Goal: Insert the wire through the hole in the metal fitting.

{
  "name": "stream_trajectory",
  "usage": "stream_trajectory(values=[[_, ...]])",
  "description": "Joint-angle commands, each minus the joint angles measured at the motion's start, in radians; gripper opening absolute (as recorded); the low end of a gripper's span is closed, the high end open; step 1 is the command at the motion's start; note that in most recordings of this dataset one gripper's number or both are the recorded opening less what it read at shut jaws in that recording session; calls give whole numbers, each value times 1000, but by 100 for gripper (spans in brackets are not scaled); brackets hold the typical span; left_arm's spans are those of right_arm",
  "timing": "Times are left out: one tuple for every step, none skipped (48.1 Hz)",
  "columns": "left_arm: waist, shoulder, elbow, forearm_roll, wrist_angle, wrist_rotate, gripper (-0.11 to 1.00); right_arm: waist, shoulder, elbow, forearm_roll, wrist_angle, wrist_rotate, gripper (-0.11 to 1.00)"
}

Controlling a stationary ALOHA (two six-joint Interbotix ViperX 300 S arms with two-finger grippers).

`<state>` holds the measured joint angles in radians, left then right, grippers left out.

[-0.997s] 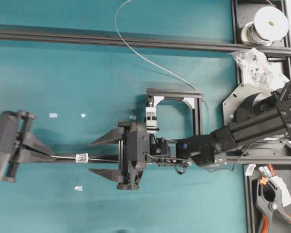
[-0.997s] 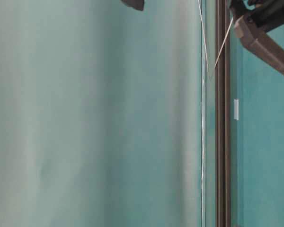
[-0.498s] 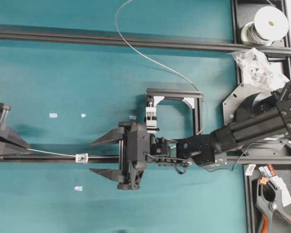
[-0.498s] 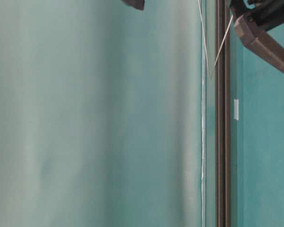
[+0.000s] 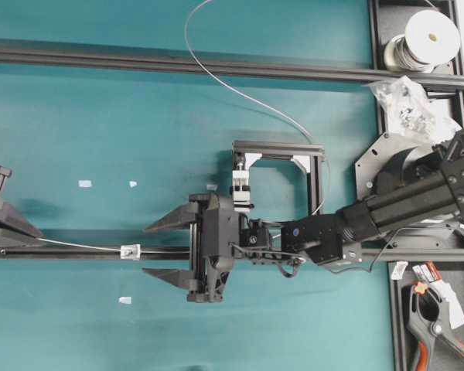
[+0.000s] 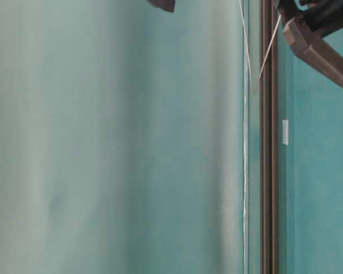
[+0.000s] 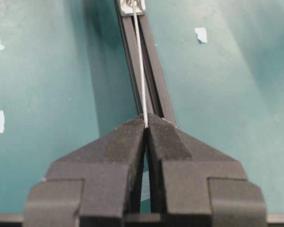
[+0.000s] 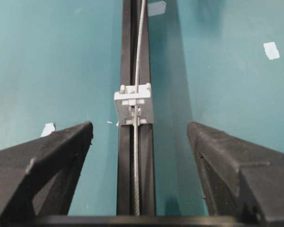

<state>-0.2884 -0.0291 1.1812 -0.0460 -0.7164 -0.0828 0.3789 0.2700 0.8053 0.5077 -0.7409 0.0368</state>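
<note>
The thin silver wire (image 5: pixel 85 246) runs through the small metal fitting (image 5: pixel 129 251) on the black rail (image 5: pixel 166 252). At the far left edge, my left gripper (image 5: pixel 39 234) is shut on the wire's end. In the left wrist view the left gripper (image 7: pixel 146 125) pinches the wire (image 7: pixel 139 61), which leads straight to the fitting (image 7: pixel 135 5). My right gripper (image 5: pixel 158 249) stands open astride the rail, just right of the fitting. In the right wrist view the wire (image 8: pixel 135 175) passes through the fitting (image 8: pixel 134 104), and the right gripper (image 8: pixel 139 127) touches neither.
A white-and-silver clamp block (image 5: pixel 242 189) stands in a black frame (image 5: pixel 278 148) behind the right gripper. A long rail (image 5: pixel 178 66) crosses the back. A wire spool (image 5: pixel 425 39), a hardware bag (image 5: pixel 406 100) and an orange-handled clamp (image 5: pixel 437 325) lie at the right. Tape scraps (image 5: pixel 84 184) dot the mat.
My left gripper has moved left to the table's edge, drawing the wire out through the fitting. The right gripper has not moved.
</note>
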Motion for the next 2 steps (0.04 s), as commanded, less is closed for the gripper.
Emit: stream_trajectory(values=[[-5,-15,-8,3,-3,-2,-10,3,-35,-12,-3,-2,-2,90],[-5,-15,-6,3,-3,-2,-10,3,-35,-12,-2,-3,-2,90]])
